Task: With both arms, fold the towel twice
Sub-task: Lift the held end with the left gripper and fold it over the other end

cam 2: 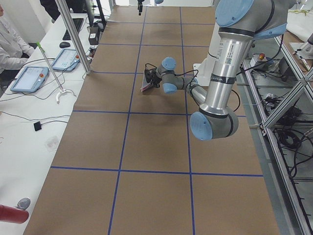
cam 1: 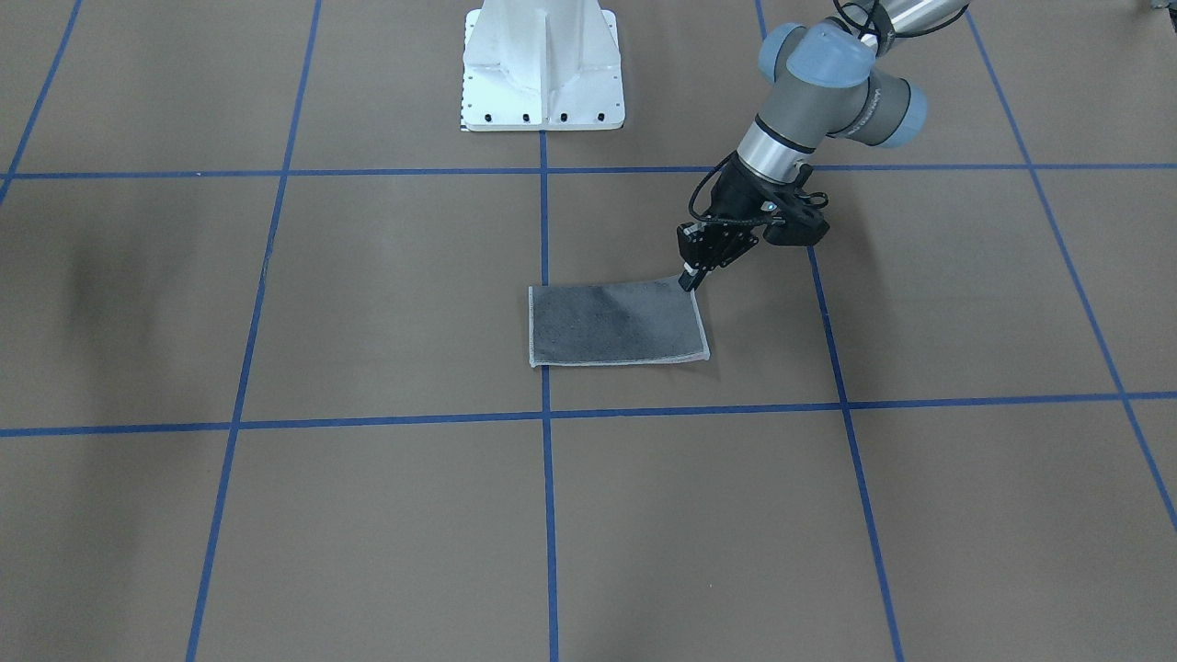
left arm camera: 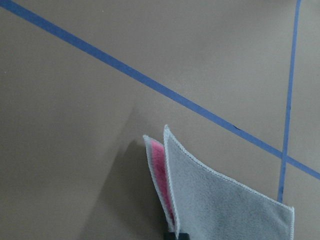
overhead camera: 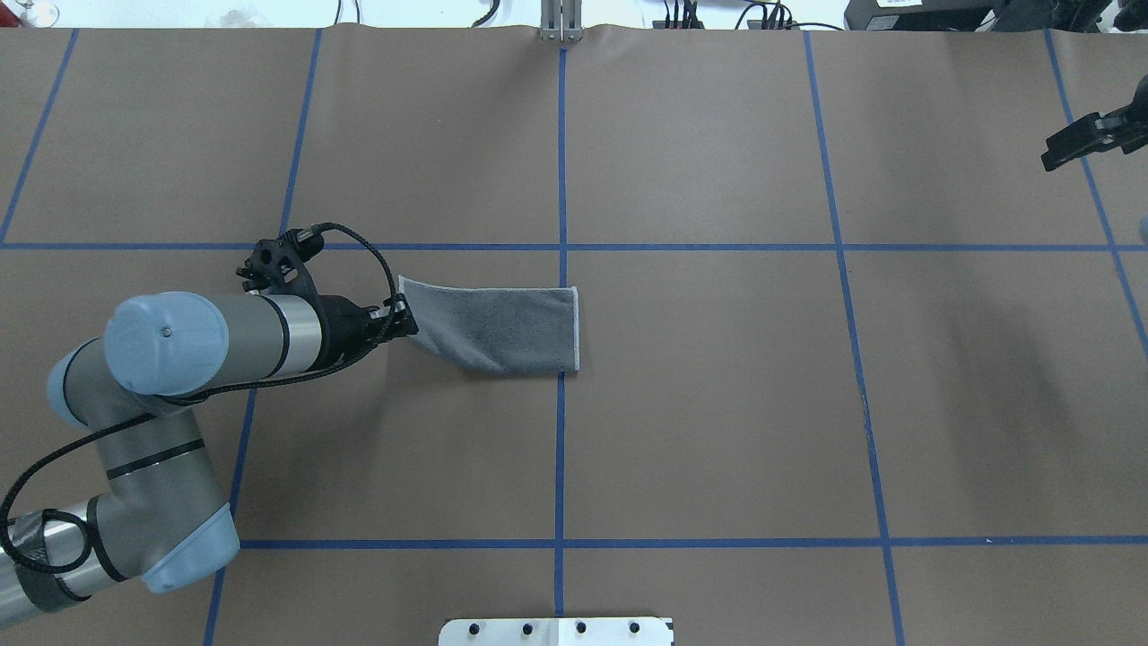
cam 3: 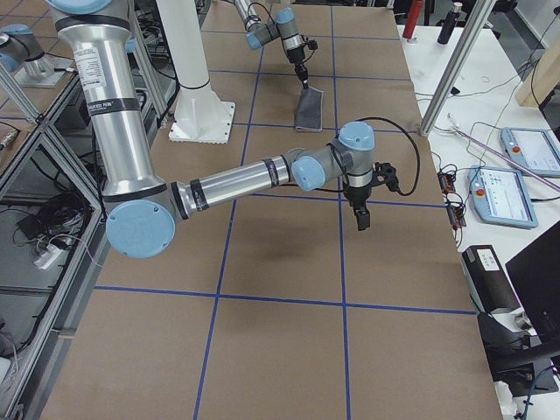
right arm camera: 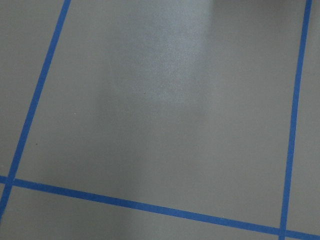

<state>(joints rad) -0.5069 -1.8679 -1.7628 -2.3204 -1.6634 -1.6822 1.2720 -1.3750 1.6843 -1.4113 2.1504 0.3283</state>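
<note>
The towel [cam 1: 616, 322] lies folded in half near the table's middle, dark grey face up, with light grey edging. It also shows in the overhead view [overhead camera: 502, 327]. My left gripper [cam 1: 688, 280] [overhead camera: 408, 323] is shut on the towel's corner nearest the robot on its left side and holds that end raised off the table. In the left wrist view the towel [left arm camera: 220, 205] hangs in two layers, with the pink face [left arm camera: 159, 165] showing between them. My right gripper [overhead camera: 1067, 144] [cam 3: 363, 223] hovers far off to the right, open and empty; its wrist view shows only bare table.
The brown table [overhead camera: 717, 404] carries a grid of blue tape lines [overhead camera: 561, 179]. The white pedestal base [cam 1: 542, 69] stands at the robot's side of the table. Benches with tablets [cam 3: 523, 149] and an operator [cam 2: 10, 46] line the table's far side.
</note>
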